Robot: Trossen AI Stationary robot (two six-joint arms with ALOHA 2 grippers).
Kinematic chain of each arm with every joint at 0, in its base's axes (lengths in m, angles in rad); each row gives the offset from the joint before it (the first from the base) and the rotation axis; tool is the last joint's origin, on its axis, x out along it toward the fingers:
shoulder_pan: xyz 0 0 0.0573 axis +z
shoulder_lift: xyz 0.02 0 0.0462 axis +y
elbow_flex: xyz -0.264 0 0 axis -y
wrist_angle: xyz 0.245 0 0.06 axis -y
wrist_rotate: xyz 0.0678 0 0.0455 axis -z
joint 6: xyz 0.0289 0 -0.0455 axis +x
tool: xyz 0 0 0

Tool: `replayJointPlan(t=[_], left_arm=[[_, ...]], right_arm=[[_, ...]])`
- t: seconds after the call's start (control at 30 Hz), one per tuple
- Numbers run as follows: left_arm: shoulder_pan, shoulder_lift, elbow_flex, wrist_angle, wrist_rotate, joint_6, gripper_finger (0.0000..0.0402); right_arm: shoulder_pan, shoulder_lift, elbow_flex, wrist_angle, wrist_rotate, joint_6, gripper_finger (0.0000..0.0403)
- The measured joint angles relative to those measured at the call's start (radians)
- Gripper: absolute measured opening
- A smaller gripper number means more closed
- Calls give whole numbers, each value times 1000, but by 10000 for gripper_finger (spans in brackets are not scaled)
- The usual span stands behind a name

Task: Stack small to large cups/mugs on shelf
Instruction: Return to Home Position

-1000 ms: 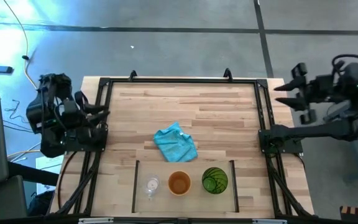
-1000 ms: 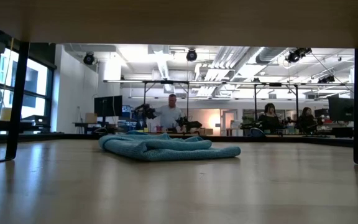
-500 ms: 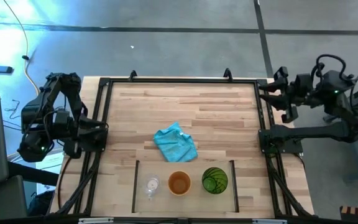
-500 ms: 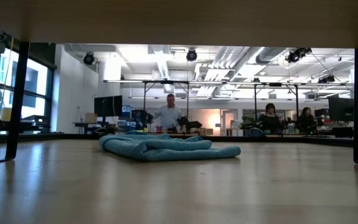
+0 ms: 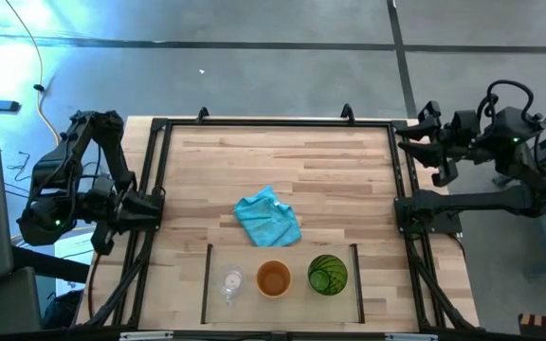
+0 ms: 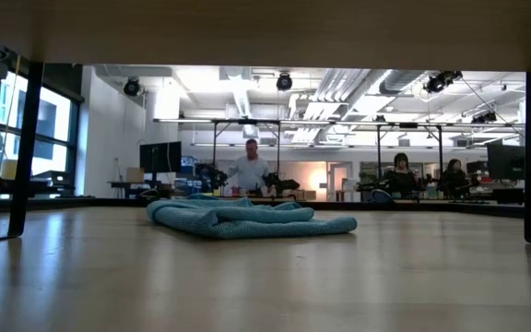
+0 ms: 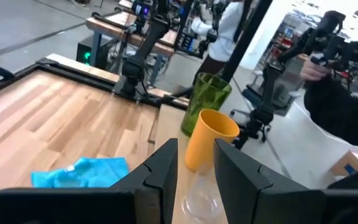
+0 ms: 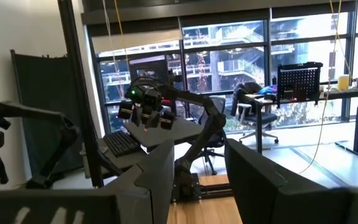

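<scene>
Three cups stand in a row inside the shelf outline point(image 5: 292, 308) by the near edge: a small clear glass point(image 5: 230, 282), an orange cup point(image 5: 273, 278) and a green tumbler point(image 5: 328, 274). The left wrist view shows them in line: glass point(image 7: 201, 200), orange cup point(image 7: 207, 140), tumbler point(image 7: 205, 102). My left gripper point(image 5: 107, 232) point(image 7: 197, 177) is over the table's left edge, open, pointing level toward the cups. My right gripper point(image 5: 412, 142) point(image 8: 197, 180) hangs open above the far right corner of the frame. Both hold nothing.
A crumpled light-blue cloth point(image 5: 267, 217) point(image 6: 247, 219) lies mid-table, just beyond the shelf. A black metal frame point(image 5: 273, 123) runs around the tabletop. People point(image 6: 250, 166) are in the room behind, well off the table.
My left arm has swung toward the near edge and its hand has turned, so it now faces along the row of cups. My right gripper has come in from beyond the right edge toward the table's far right corner, then stayed still. The cups and cloth have not moved.
</scene>
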Motion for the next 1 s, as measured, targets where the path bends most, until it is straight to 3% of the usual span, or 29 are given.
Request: replayJointPlan(t=[0.23,0.43,0.7,0.9,1.0], left_arm=[[0,-1,0,64,-4,21,92],[0,-1,0,225,110,446,92],[0,-81,0,519,454,1033,92],[1,-172,-52,559,513,1099,92],[1,-230,-151,690,586,1156,92]], right_arm=[[0,0,0,-44,-1,0,135],[0,0,0,-67,-1,0,135],[0,0,0,-66,-1,0,135],[0,2,0,-67,-2,23,135],[0,2,0,-69,-4,29,135]])
